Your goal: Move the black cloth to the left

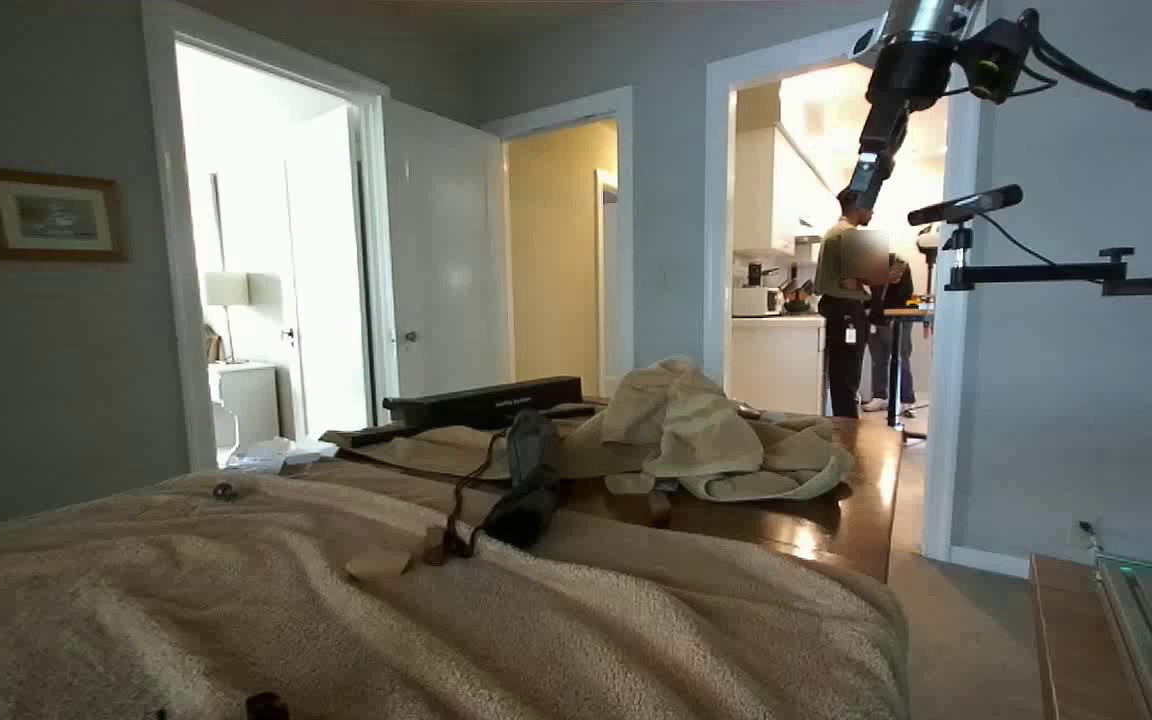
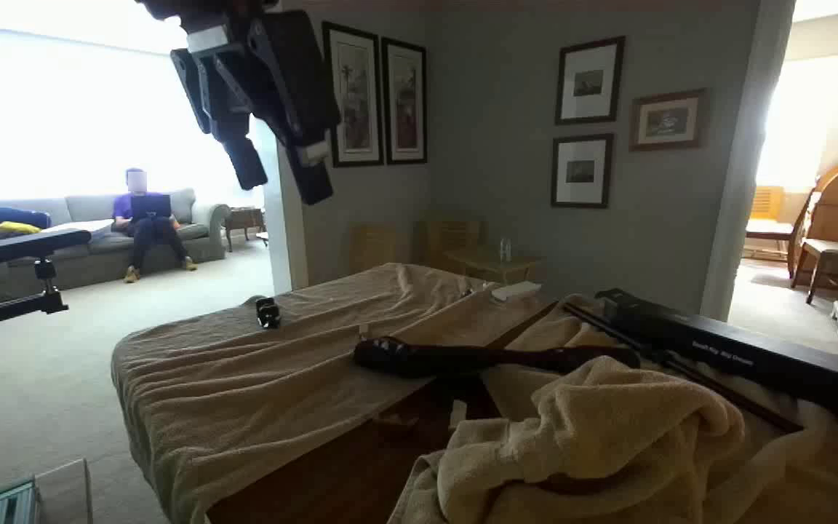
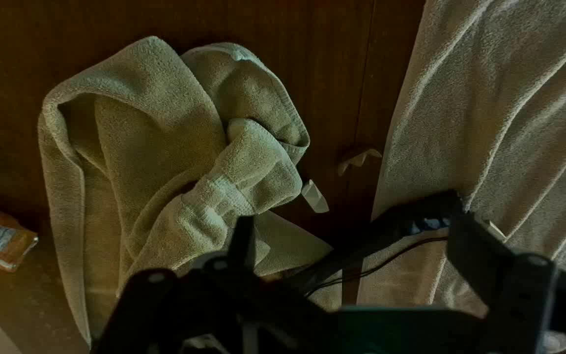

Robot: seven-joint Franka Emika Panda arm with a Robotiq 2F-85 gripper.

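Observation:
The black cloth (image 1: 531,480) is long and narrow like a bag, with a thin dark cord beside it. In an exterior view it (image 2: 426,358) lies across the tan blanket's edge, reaching toward the crumpled towel. In the wrist view the cloth (image 3: 386,228) shows below and between my fingers; its lower left part is hidden by the gripper. My gripper (image 2: 282,178) is open and empty, high above the table. In the wrist view the gripper's fingers (image 3: 352,236) stand wide apart, touching nothing. The gripper (image 1: 868,180) also shows at the upper right in an exterior view.
A crumpled tan towel (image 3: 165,147) lies beside the cloth on the brown table (image 3: 332,73). A tan blanket (image 1: 336,620) covers much of the table. A long black box (image 2: 739,356) lies beyond the towel. A camera on a mount (image 1: 966,205) stands near the arm.

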